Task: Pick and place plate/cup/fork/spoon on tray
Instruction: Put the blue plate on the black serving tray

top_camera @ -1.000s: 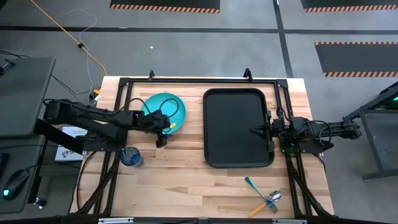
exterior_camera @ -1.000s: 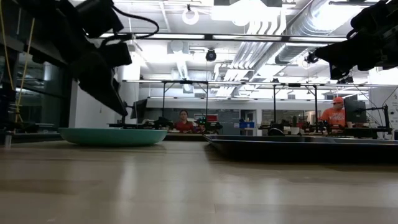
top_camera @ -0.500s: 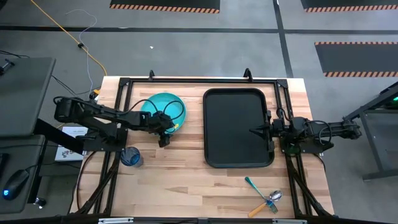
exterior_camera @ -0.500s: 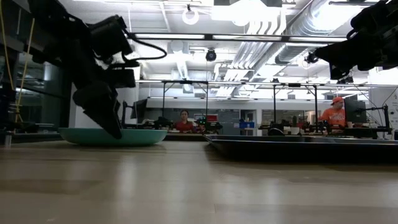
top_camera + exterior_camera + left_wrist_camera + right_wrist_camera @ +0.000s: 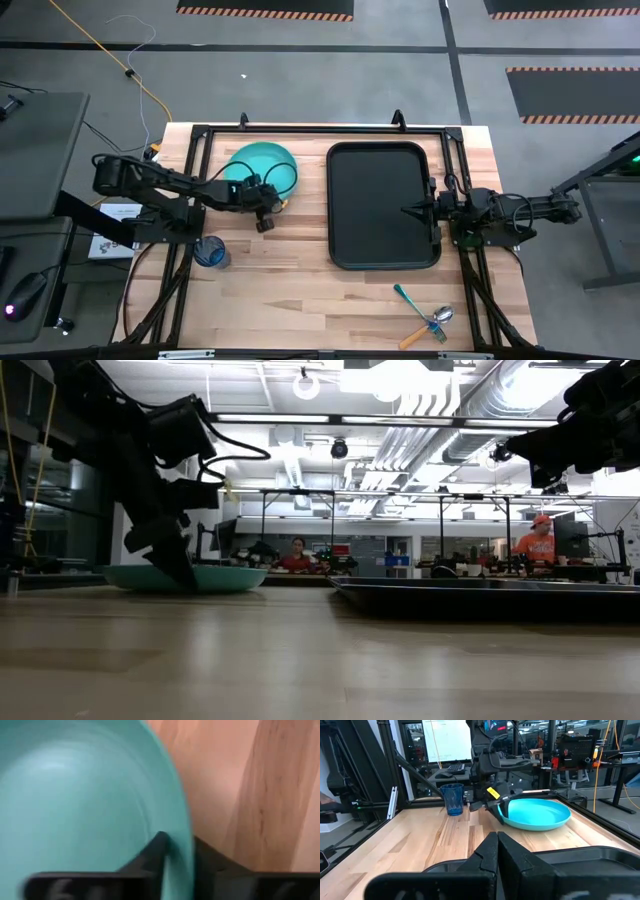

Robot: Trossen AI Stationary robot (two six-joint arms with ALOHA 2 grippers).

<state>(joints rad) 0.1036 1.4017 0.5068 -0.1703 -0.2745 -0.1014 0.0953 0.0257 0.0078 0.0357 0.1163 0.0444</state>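
The turquoise plate lies on the wooden table left of the black tray. My left gripper is shut on the plate's near-right rim; the low view shows it reaching down to the plate. The blue cup stands upright near the table's left edge. A fork and spoon lie at the near right. My right gripper is shut and hangs at the tray's right rim, holding nothing. My left gripper pinches the plate's rim between its two fingers, one finger inside the plate and the other outside it. The fingers come from above, slanting in from the table's left. The plate's far part rests on the table.
A black frame runs round the table's far and side edges. Bare wood lies between plate and tray and along the near edge. People sit at desks in the room beyond the table.
My left gripper has come down and toward the table's right onto the plate's near-right rim and has shut on it. The plate has slid a little toward the far edge.
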